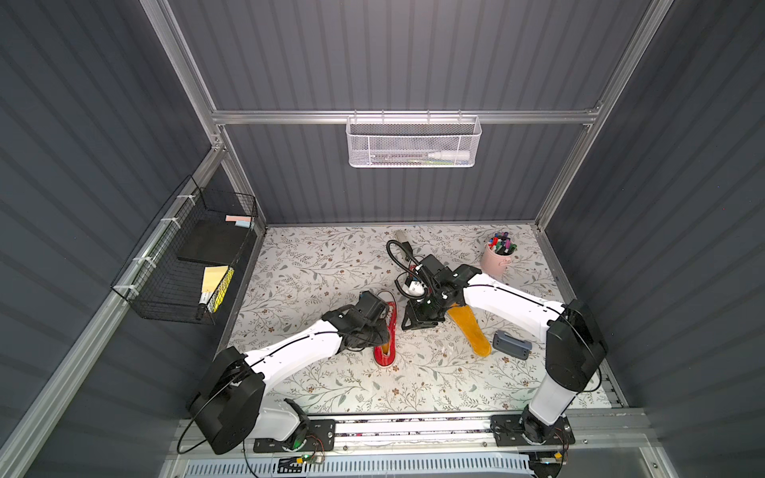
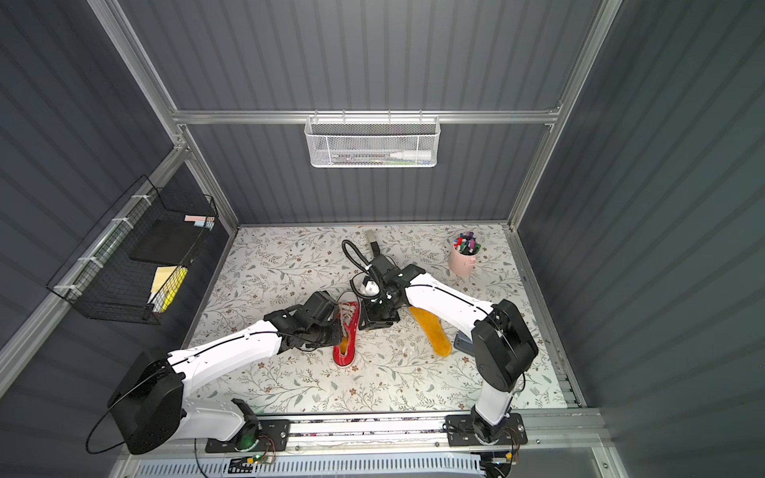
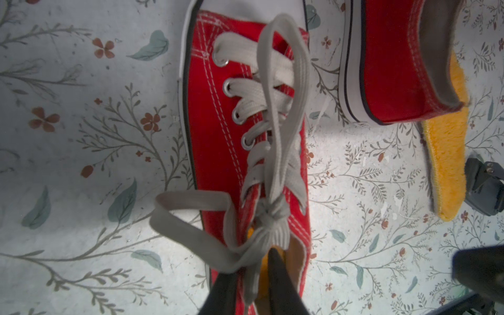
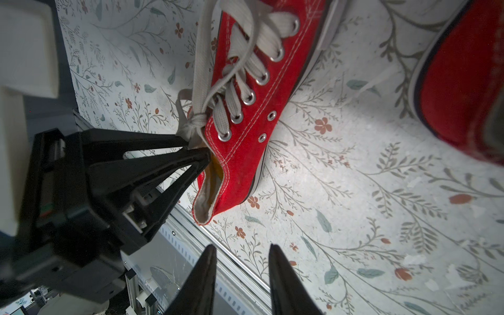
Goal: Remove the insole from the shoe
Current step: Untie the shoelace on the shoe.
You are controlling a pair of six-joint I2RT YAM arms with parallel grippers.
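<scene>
step: left gripper (image 4: 195, 150) reaching into red sneaker (image 4: 245, 141) mouth, fingers nearly together at yellow insole (image 4: 215, 165), pinch unclear
right gripper (image 4: 242, 249): hovering, fingers apart, empty
next: probably needing firm pinch before pulling out

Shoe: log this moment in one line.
left gripper in shoe opening, at insole, grip unclear | right gripper open, empty | loose insole on table

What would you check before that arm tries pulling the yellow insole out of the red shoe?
1. Tips of the left claw at the shoe opening: ok.
2. Grip on the insole: cannot tell, the tips hide it.
3. Claw clear of the laces: not ok, one strand lies across it.
4. Spare right claw open and empty: ok.
5. Shoe held down: not ok, the right claw hovers apart from it.
</scene>
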